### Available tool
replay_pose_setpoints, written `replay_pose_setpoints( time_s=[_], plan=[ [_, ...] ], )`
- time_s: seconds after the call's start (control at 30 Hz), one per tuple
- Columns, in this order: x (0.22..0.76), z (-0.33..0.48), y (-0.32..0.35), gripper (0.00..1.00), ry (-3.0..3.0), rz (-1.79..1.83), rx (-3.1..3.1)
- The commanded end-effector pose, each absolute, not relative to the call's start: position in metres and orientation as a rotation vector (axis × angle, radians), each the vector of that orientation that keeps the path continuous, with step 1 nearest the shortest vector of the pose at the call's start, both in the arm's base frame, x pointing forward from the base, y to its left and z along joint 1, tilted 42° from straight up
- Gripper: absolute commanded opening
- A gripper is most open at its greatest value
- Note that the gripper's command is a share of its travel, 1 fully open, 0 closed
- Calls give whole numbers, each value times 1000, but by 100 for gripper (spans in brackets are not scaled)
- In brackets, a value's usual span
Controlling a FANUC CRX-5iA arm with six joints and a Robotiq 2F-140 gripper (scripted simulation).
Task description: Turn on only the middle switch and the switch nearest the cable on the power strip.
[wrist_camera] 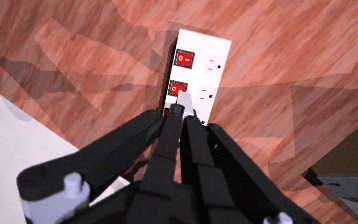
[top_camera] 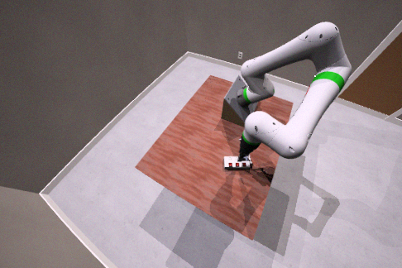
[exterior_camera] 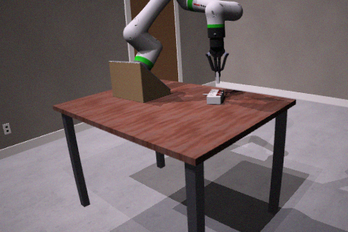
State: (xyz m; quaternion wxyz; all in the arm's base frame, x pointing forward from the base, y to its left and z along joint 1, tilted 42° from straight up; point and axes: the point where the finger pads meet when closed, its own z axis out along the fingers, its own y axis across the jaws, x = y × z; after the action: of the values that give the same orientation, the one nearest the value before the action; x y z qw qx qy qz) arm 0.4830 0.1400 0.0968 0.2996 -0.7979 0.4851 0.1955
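A white power strip [top_camera: 236, 161] with three red rocker switches lies face up on the wooden table [exterior_camera: 175, 114], near its far right edge. It also shows in the exterior view [exterior_camera: 215, 96]. In the wrist view the strip [wrist_camera: 197, 80] shows a far switch [wrist_camera: 183, 59] and a middle switch [wrist_camera: 177, 88]; the third switch is hidden behind the fingers. My gripper [wrist_camera: 182, 102] is shut and empty, pointing straight down above the strip, its tips over the stretch between the middle and the near switch. In the exterior view the gripper [exterior_camera: 218, 76] hangs a short way above the strip.
A tan wedge-shaped box [exterior_camera: 135, 81] stands at the back of the table by the arm's base. The table edge runs close to the strip's right side [top_camera: 272, 174]. A brown door [top_camera: 384, 78] is in the wall behind.
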Motion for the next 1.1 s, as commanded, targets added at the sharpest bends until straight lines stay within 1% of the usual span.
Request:
replay_pose_setpoints(
  time_s=[0.0, 1.07],
  plan=[
    [483, 97, 140, 0, 1285, 518, -2120],
    [483, 69, 164, 0, 1265, 510, -2129]
  ],
)
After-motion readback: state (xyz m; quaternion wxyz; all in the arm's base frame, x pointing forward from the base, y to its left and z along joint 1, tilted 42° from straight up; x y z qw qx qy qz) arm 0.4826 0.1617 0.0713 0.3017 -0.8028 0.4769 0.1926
